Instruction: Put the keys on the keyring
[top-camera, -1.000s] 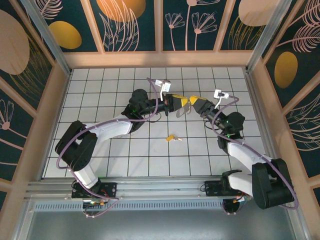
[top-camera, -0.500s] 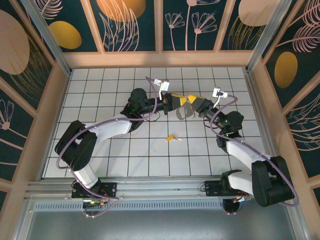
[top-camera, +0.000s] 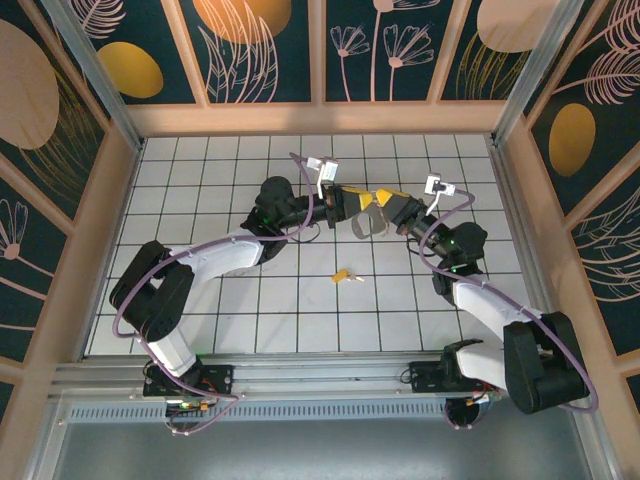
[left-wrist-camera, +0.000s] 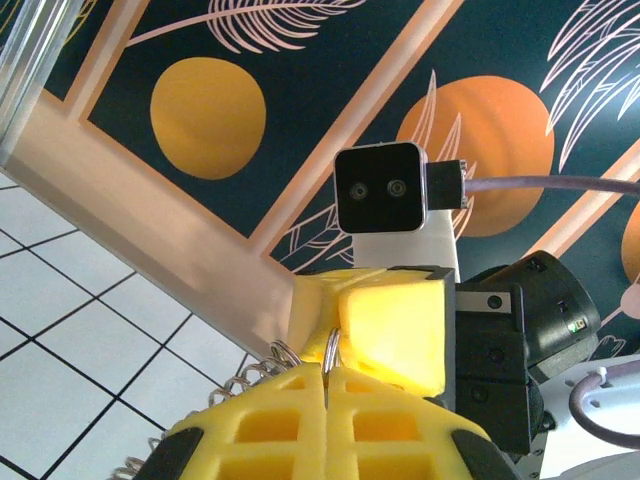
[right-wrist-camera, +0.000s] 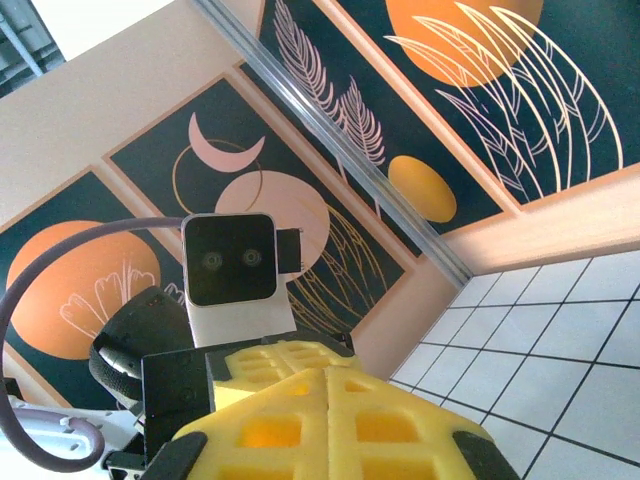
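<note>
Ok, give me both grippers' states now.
Left gripper: closed, pinching the keyring.
Right gripper: closed, apparently on the same keyring.

Pretty clearly a robotics lab test cell, not anybody's home or shop. Two robot arms, left (top-camera: 215, 258) and right (top-camera: 490, 305), are bolted onto an aluminium rail (top-camera: 320, 378) at the near edge of a white gridded tabletop (top-camera: 200, 190). It's boxed in by wood-framed panels (top-camera: 265, 60) printed with orange discs and leaf outlines (nice backdrop, honestly). Each wrist carries a little white camera box (left-wrist-camera: 377, 188) with a cable (left-wrist-camera: 560, 183) running off it.
</note>
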